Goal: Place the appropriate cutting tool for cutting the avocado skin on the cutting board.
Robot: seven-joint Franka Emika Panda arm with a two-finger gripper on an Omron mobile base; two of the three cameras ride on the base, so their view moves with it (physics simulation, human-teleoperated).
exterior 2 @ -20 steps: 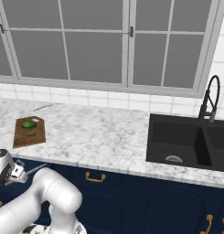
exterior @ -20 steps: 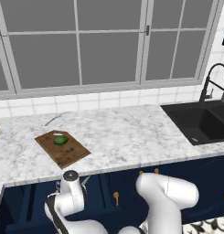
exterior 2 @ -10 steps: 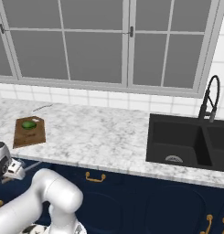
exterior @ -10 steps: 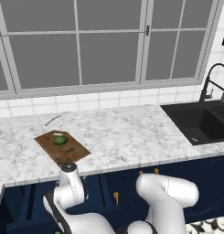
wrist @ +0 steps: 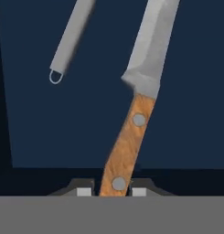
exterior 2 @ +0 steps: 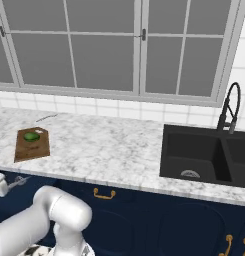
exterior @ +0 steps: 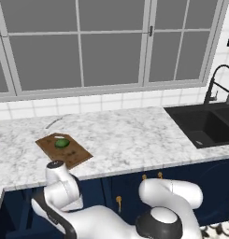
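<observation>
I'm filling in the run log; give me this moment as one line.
stage: carrying | gripper: closed around knife handle | avocado: on cutting board | knife: not yet on board

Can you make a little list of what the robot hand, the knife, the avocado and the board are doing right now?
gripper: fingers either side of the knife handle's end
knife: wooden handle, silver blade, inside a dark blue space
silver utensil: lying beside the knife
avocado: on the cutting board
cutting board: on the marble counter, no knife on it yet
</observation>
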